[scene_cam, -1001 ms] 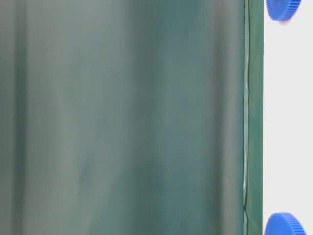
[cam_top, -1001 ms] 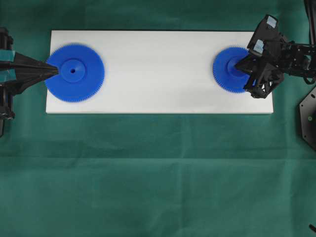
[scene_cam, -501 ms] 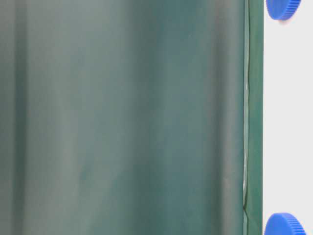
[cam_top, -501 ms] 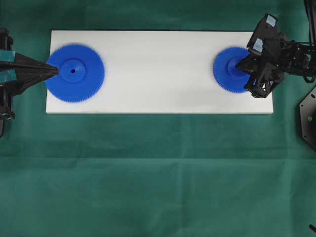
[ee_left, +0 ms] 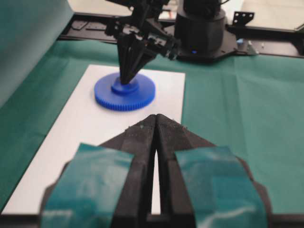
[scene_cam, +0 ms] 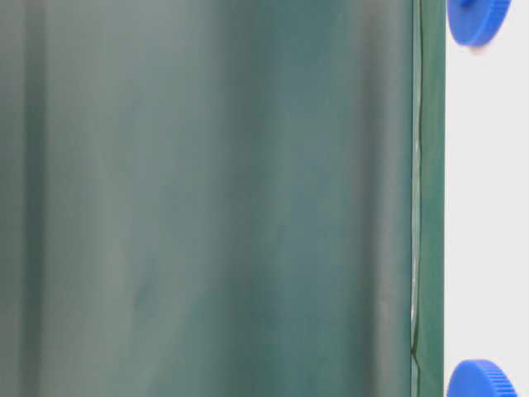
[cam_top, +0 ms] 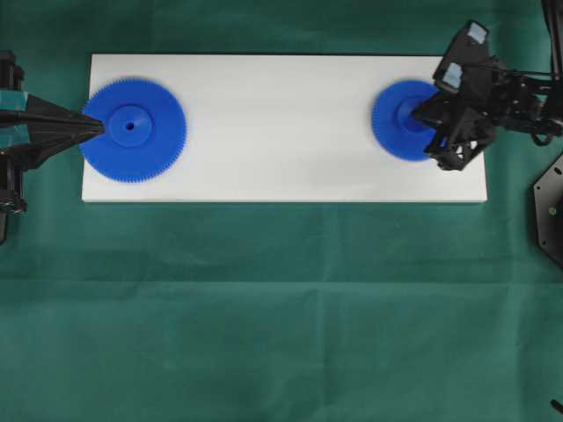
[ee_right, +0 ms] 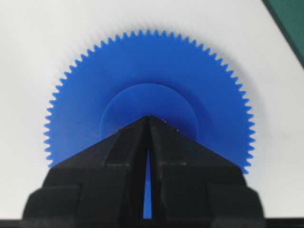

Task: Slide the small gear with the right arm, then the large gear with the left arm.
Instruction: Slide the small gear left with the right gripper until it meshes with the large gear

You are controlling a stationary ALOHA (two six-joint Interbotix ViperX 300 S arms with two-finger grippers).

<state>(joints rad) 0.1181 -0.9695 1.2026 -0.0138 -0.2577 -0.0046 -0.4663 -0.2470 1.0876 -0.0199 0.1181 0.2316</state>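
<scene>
Two bright blue flat plastic gears lie on a white rectangular board (cam_top: 281,167) spread over the green cloth of the tabletop (cam_top: 281,308). The small gear (cam_top: 400,120), with fine teeth and a raised round hub, sits near the board's right end, closer to its far long edge than its near one. The black right arm (cam_top: 510,97), with pale blue-white tags on its wrist, reaches in over that end; its pointed tool (cam_top: 422,112) has its fingers pressed together, the tip resting on the gear's hub, as the right wrist view shows (ee_right: 148,118). The arm's body covers the gear's right rim from overhead.

The large gear (cam_top: 133,129), wider and with a small centre hole, lies at the board's left end, its teeth reaching the left edge. The black left arm (cam_top: 18,132), with teal tape on its body, points its tool (cam_top: 98,127) at that gear's left rim, fingers closed and holding nothing; whether the tip touches the gear is hard to tell. Between the gears the board is bare white. Part of the right arm's black base shows beyond the board's right end.
</scene>
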